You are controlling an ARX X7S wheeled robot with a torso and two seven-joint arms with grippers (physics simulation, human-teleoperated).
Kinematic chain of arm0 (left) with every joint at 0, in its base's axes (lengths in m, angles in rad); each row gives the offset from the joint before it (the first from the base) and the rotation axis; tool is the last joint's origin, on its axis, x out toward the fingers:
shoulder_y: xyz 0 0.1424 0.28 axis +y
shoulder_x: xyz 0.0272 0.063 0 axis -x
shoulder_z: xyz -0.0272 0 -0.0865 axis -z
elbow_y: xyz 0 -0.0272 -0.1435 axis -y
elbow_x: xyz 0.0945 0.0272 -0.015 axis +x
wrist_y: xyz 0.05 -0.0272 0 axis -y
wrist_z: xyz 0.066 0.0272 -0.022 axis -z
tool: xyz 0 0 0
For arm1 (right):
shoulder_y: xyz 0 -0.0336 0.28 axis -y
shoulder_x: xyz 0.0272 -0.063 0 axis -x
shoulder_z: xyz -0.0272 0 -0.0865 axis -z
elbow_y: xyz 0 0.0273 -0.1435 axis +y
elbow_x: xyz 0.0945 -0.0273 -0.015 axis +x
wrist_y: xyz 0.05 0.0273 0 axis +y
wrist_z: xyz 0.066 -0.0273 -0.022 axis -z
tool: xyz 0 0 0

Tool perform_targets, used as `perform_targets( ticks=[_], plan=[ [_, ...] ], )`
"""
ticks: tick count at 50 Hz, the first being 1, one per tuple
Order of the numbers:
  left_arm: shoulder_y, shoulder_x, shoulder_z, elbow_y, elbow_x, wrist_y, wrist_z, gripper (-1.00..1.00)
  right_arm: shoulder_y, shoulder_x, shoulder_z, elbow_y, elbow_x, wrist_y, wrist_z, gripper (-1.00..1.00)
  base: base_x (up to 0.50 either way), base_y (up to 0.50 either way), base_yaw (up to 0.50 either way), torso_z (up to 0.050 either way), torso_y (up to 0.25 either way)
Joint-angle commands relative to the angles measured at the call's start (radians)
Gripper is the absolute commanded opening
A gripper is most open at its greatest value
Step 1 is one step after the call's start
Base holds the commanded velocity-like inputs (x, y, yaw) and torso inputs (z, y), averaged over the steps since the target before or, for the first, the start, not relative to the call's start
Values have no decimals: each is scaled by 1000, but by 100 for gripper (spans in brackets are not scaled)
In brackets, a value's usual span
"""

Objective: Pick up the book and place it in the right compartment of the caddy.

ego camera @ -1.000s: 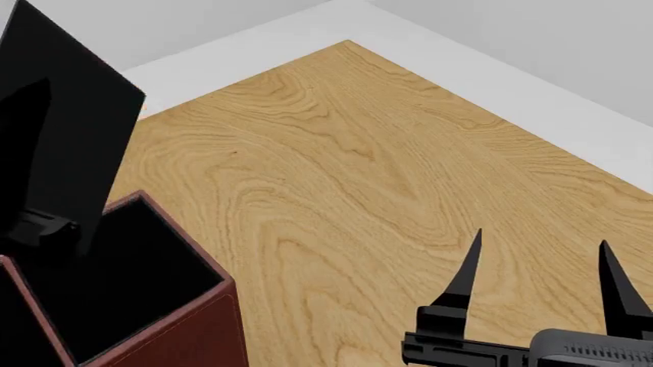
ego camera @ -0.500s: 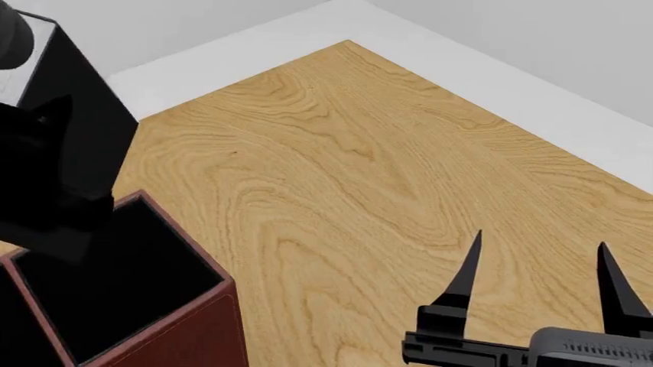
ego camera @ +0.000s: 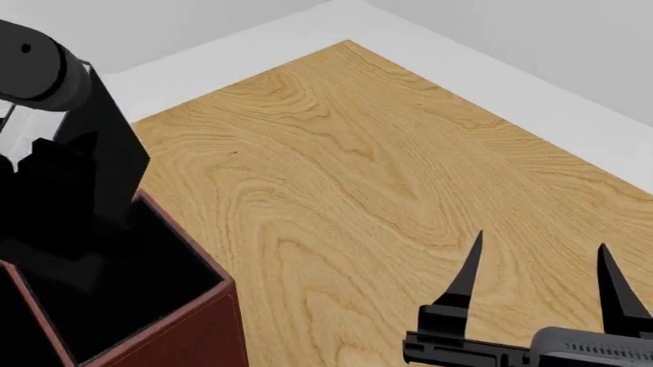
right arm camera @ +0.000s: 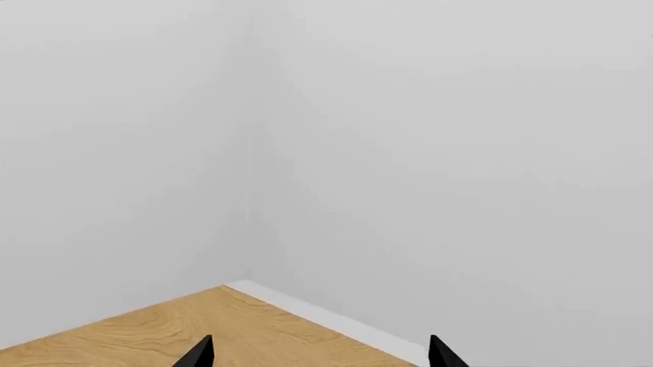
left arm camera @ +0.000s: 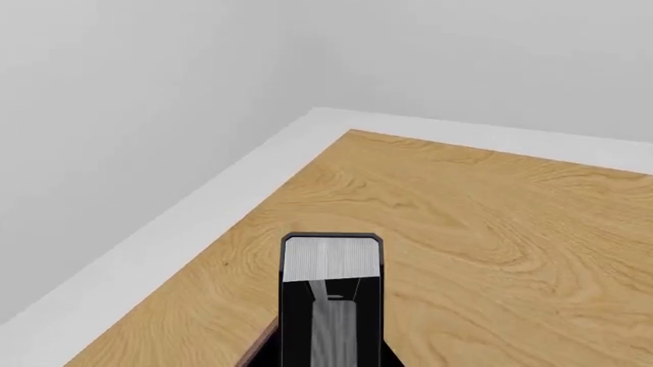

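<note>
The black book stands nearly upright with its lower end inside the right compartment of the reddish-brown caddy at the head view's lower left. My left gripper is shut on the book's upper part. In the left wrist view the book's white-grey page edges face the camera between black covers, and a strip of the caddy's rim shows beside it. My right gripper hangs open and empty over the table at lower right; only its two tips show in its own view.
The wooden table stretches to its far corner, with a white floor band and grey walls beyond. Only one corner section of the caddy shows; part of a neighbouring well is in view at the left edge.
My left arm has come down and rightward with the book, whose lower end now sits deeper in the compartment. The right arm has not moved.
</note>
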Motion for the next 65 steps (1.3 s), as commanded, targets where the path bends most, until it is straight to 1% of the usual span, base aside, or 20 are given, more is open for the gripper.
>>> perform_targets(
  ticks=[1, 10, 23, 37, 52, 65],
  plan=[
    [5, 13, 20, 2, 20, 39, -18, -100, -1, 0, 4, 4, 10, -5, 0, 100, 0, 0, 0, 0, 10],
    [48, 16, 45, 11, 55, 59, -8, -100, -3, 2, 7, 1, 15, -6, 3, 100, 0, 0, 0, 1, 1],
    [64, 12, 68, 13, 82, 70, -10, -100, -5, 4, 6, 4, 16, -11, 6, 100, 0, 0, 0, 0, 1],
    [74, -12, 84, 15, 116, 83, -13, -100, -2, 6, -1, 7, 17, -9, 9, 100, 0, 0, 0, 0, 1],
    [111, -15, 104, -15, 158, 96, 24, -100, -1, 9, -1, 9, 22, -10, 13, 100, 0, 0, 0, 1, 1],
    [138, -24, 119, -23, 182, 111, 30, -100, -1, 11, -1, 11, 26, -11, 17, 100, 0, 0, 0, 0, 2]
  ],
)
